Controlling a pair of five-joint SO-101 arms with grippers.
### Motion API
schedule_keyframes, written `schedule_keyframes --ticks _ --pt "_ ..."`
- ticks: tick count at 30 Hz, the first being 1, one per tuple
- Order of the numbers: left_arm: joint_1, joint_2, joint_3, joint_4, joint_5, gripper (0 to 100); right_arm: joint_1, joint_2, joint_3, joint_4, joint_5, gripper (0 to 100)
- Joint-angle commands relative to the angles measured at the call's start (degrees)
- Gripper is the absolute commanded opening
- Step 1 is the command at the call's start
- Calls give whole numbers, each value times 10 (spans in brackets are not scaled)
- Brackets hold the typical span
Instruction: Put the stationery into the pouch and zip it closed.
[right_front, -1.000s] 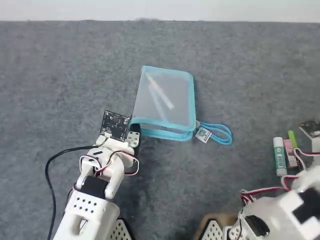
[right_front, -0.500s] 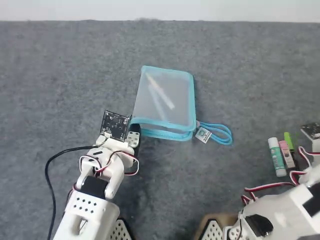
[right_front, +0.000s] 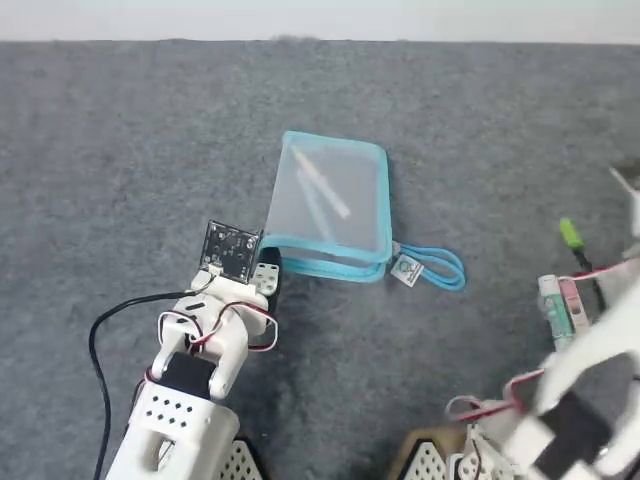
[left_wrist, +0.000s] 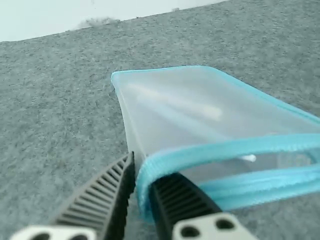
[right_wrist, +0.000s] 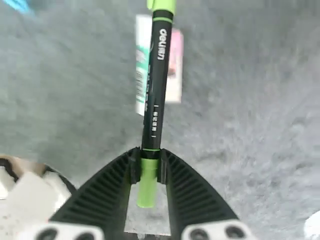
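**Pouch pinched, marker clamped**

High view: a translucent, blue-trimmed zip pouch (right_front: 330, 205) lies mid-table, with a black-and-green marker (right_front: 570, 232) near the table's right edge.
Left wrist view: the left jaws pinch the pouch's (left_wrist: 200, 115) rim.
Right wrist view: the right jaws clamp the marker (right_wrist: 154, 90).

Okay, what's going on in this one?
The left gripper is shut on the open edge of the blue-trimmed pouch, which lies on the grey table with a pale pen-like item inside. The right gripper is shut on a black and green marker, off toward the right arm's side. A white tube and a pink item lie on the table there, not yet packed. The pouch is unzipped.
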Motion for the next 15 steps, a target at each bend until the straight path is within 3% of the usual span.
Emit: schedule_keyframes --ticks 1,6,15 --pt "7 -10 -16 -2 -9 12 -101 -135 -10 26 -62 6" --pt "7 -10 -16 -2 -9 12 -250 -282 83 28 -105 6" --pt "4 -6 -16 -26 -10 12 -495 -440 237 27 -106 6"
